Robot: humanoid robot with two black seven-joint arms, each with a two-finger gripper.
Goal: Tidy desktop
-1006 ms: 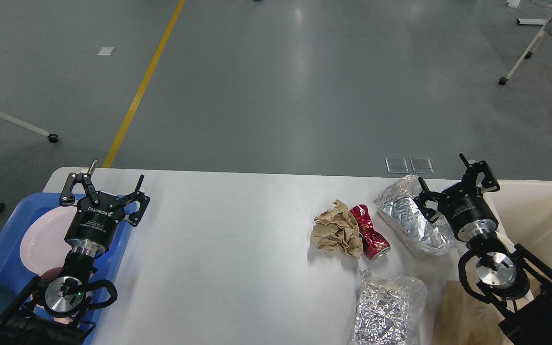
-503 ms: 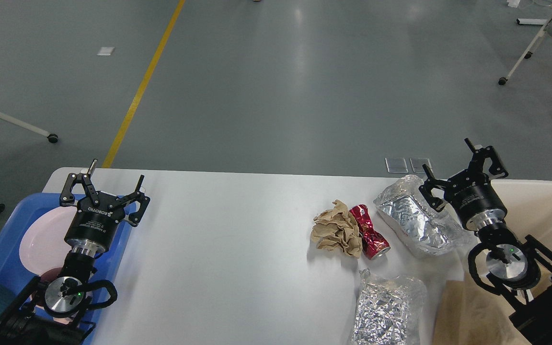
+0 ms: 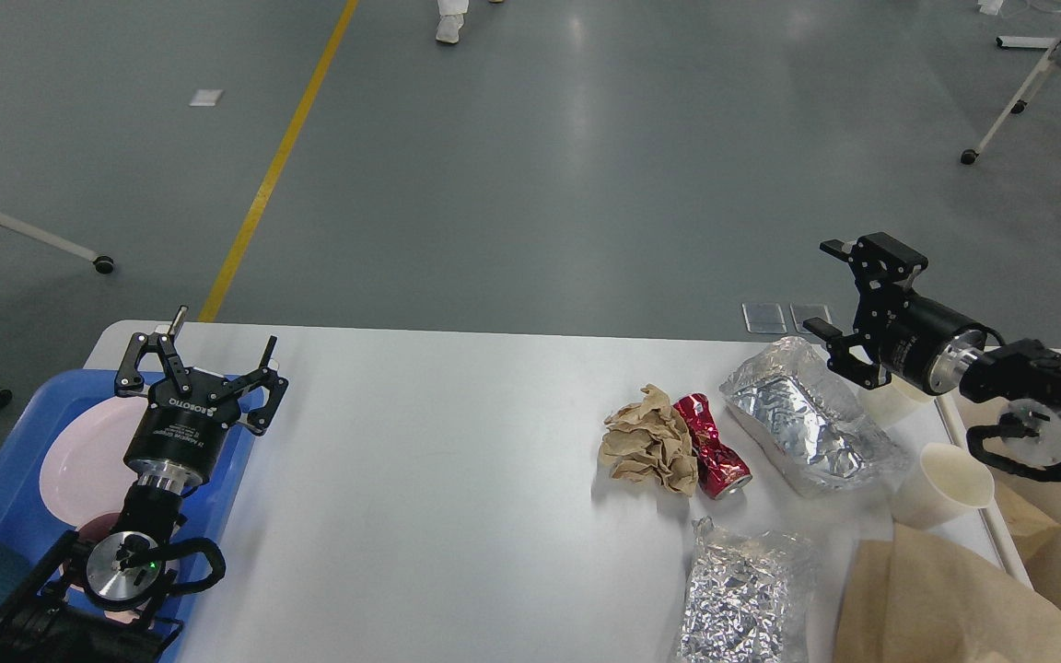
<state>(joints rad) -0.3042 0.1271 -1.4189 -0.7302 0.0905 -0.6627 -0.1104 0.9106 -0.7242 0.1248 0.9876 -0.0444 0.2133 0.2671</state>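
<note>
The white desktop (image 3: 457,479) fills the lower middle of the view, with a crumpled brown paper (image 3: 648,442), a crushed red can (image 3: 711,446) and two foil bags (image 3: 807,428) lying on its right half. The right gripper (image 3: 833,287) hangs above the far foil bag, fingers apart and empty. The left gripper (image 3: 202,365) hovers over the blue tray (image 3: 5,460) at the desktop's left edge, its fingers spread too.

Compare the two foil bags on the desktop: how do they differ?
The far foil bag lies diagonally and looks puffed, with fairly smooth panels; the near foil bag is flatter, heavily crinkled and runs off the bottom of the view.
The far bag lies just right of the crushed red can and below the right gripper; the near bag lies beside the brown paper bag.
Both are silver and rest on the desktop.
</note>
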